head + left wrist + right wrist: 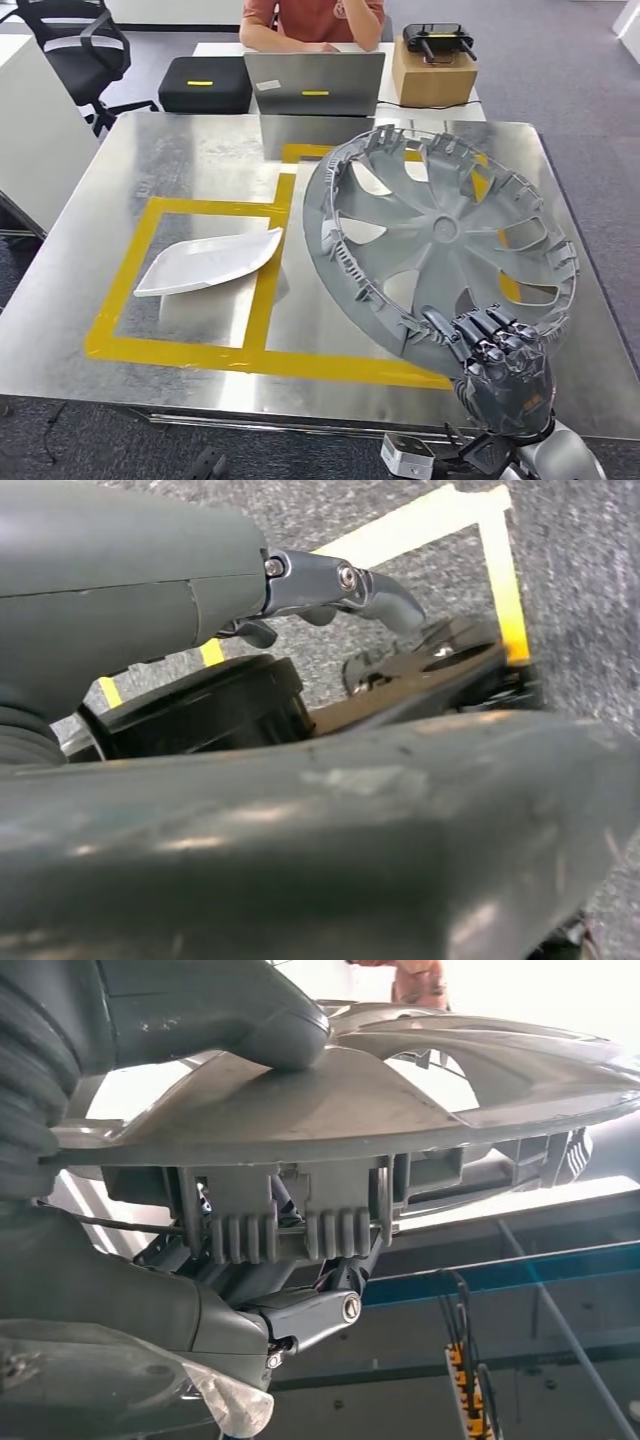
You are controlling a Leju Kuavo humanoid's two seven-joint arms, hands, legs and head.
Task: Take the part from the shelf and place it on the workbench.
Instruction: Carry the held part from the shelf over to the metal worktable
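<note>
A large grey wheel cover [441, 230] hangs tilted over the right half of the steel workbench [189, 160]. My right hand [502, 370] grips its near rim at the table's front edge. In the right wrist view the thumb [226, 1010] presses on the wheel cover's [362, 1100] upper face, and darker fingers [302, 1310] curl under the ribbed rim. My left hand [151, 580] hangs over grey carpet with its fingers [332, 580] stretched out and nothing in them. A white curved part [207, 262] lies inside the left yellow-taped box.
Yellow tape [260, 300] marks two boxes on the bench. Beyond the far edge stand a laptop [315, 84], a black case [205, 84] and a cardboard box [434, 72] carrying a black device. A person [313, 20] sits behind them. An office chair [75, 50] stands far left.
</note>
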